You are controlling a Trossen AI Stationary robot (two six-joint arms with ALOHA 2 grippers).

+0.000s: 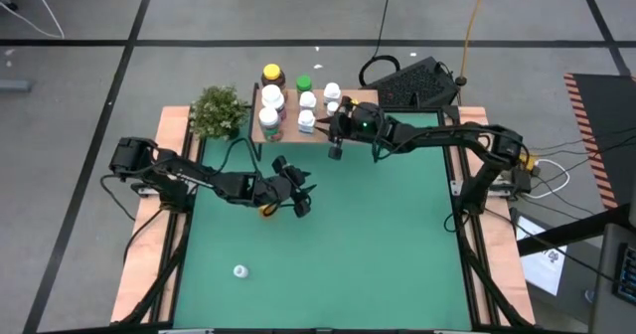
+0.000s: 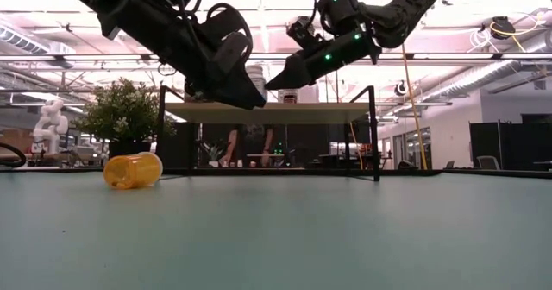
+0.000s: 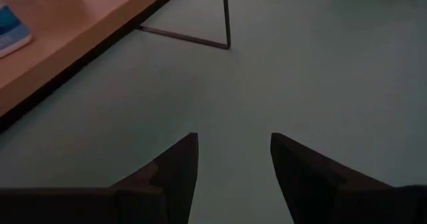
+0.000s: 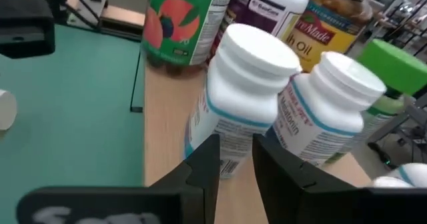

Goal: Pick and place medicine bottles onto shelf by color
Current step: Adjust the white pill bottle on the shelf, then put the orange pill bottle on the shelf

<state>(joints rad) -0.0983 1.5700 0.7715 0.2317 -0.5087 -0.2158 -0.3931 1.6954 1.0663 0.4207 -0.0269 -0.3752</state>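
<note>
Green table [image 1: 378, 235] holding 2 stray bottles: amber one [image 1: 266, 210] mid-table, white one [image 1: 239, 270] near front edge. Rest sitting on shelf [image 1: 260, 130]. Left gripper [image 1: 298, 197] hovering, fingers apart; right gripper [image 1: 336, 147] at shelf's edge, fingers apart, empty.

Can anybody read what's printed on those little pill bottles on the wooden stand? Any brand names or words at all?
"Melatonin", partly hidden, on the white bottle beside the right pincer.
"...reMade" and "...h Oil", cut off, on the amber bottle.
"SunCare"-like word, blurred, on the purple-labelled bottle.
Green bottle: fruit picture, fine print unreadable.
Nearest white bottle: print too blurred.
</note>
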